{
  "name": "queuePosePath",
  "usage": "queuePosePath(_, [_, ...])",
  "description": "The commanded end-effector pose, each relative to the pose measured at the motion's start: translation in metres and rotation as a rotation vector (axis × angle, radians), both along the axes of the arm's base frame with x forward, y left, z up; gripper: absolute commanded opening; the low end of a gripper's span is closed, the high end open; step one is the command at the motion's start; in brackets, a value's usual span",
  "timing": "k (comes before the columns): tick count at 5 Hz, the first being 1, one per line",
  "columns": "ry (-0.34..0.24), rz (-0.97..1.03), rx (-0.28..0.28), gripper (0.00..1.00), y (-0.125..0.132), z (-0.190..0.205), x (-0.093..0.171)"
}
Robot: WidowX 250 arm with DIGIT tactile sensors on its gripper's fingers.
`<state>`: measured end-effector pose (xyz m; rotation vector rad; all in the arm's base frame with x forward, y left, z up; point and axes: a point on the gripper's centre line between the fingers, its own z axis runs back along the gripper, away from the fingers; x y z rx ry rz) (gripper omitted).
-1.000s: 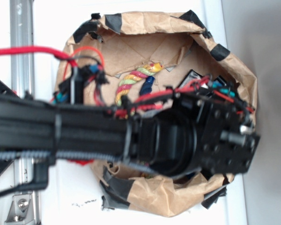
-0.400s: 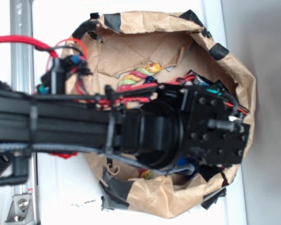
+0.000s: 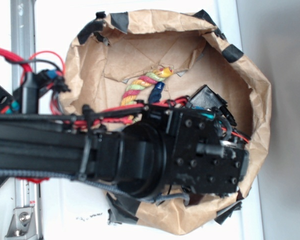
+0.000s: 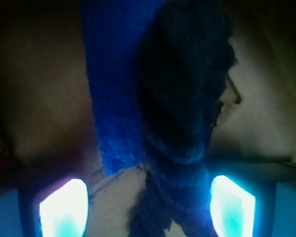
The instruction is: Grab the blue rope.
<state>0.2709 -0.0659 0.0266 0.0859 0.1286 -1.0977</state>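
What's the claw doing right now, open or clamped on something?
Gripper: open, its two fingertips spread on either side of the blue rope, not yet clamped on it.

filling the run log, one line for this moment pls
tool: open, low in paper bag | blue rope: between fingers, not gripped | multicoloured rope: untouched

Black arm (image 3: 65,145) (screwed plates), red cables (image 3: 10,54).
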Motion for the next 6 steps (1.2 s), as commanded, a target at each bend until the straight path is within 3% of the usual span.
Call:
queuePosePath(1, [0.003, -0.055, -0.028, 1.00, -0.027, -0.001, -0.004])
queuePosePath(2, [0.012, 0.006, -0.054, 1.00, -0.012, -0.003, 0.021])
queuePosePath(3, [0.003, 0.019, -0.029, 0.86, -0.005, -0.006, 0.026])
queuePosePath(4, [-0.017, 0.042, -0.029, 0.00, 0.003, 0.005, 0.019])
queuePosePath(5, [-0.016, 0.048, -0.033, 0.98, 0.009, 0.016, 0.009])
queuePosePath(6, [0.021, 0.074, -0.002, 1.00, 0.021, 0.012, -0.007])
